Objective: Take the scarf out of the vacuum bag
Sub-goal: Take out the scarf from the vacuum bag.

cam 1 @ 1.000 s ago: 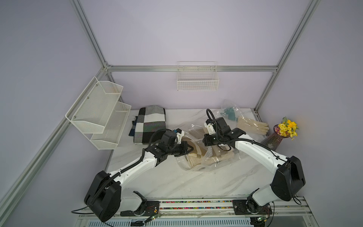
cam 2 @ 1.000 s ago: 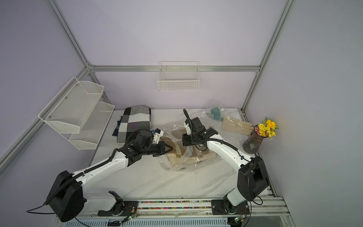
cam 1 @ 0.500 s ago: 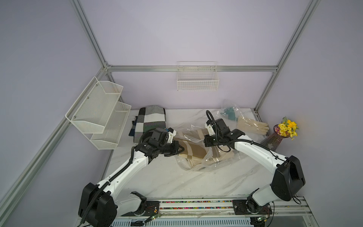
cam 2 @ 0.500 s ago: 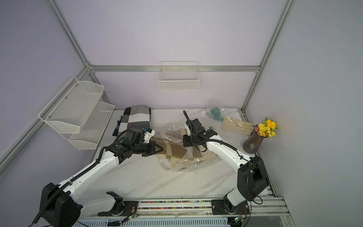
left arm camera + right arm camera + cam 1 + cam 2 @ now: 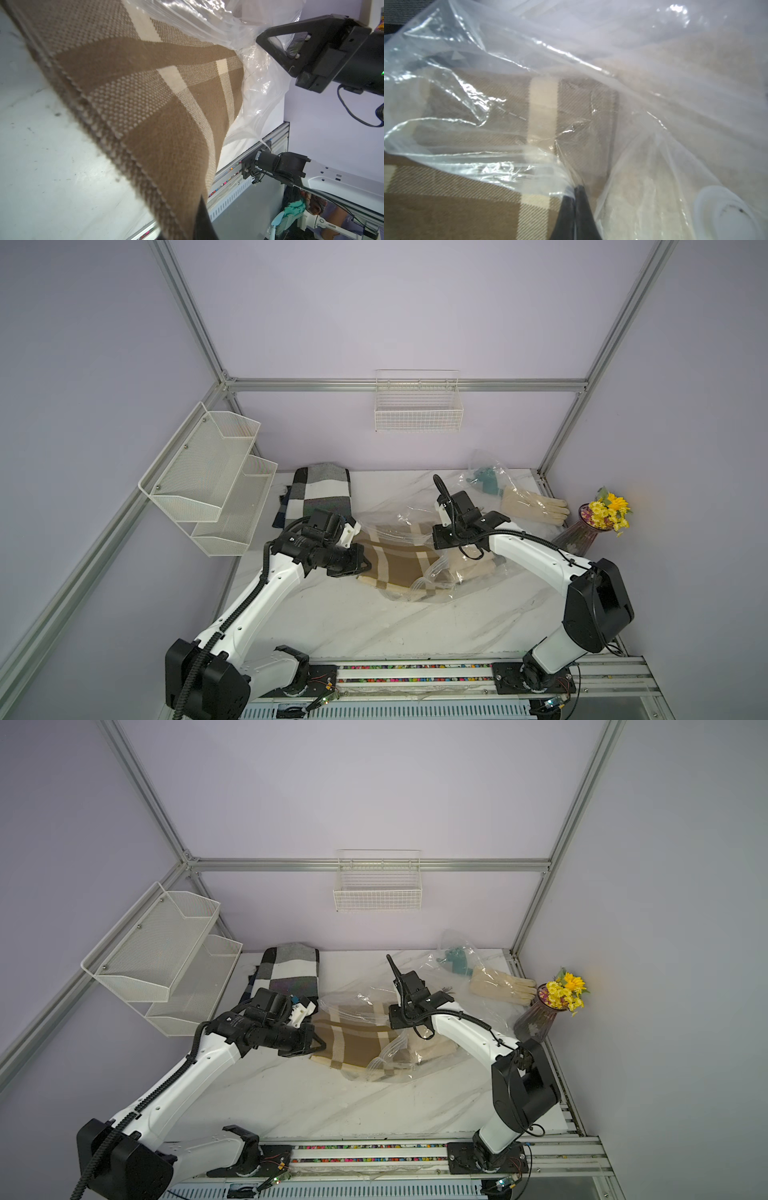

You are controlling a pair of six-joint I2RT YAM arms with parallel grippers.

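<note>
A brown and cream plaid scarf (image 5: pixel 399 564) (image 5: pixel 353 1044) lies half out of the vacuum bag (image 5: pixel 399 516) (image 5: pixel 353 1000), its left half held up off the table. My left gripper (image 5: pixel 365 566) (image 5: pixel 318 1046) is shut on the scarf's left end; in the left wrist view the cloth (image 5: pixel 145 104) stretches from the fingertips to the bag. My right gripper (image 5: pixel 435 545) (image 5: pixel 392 1021) is shut on the bag's film (image 5: pixel 591 62), pinched at its tips (image 5: pixel 574 191). The white valve cap (image 5: pixel 724 212) lies beside it. A cream fluffy item (image 5: pixel 473 564) stays inside the bag.
A grey and white checked cloth (image 5: pixel 322 493) lies at the back left. Cream gloves (image 5: pixel 534 506), a small clear bag with a teal item (image 5: pixel 486 481) and a vase of yellow flowers (image 5: pixel 598 522) are at the back right. Wire shelves (image 5: pixel 212 477) hang left.
My left gripper has drawn back to the left, pulling the scarf farther out of the bag. The right gripper has kept its hold in place.
</note>
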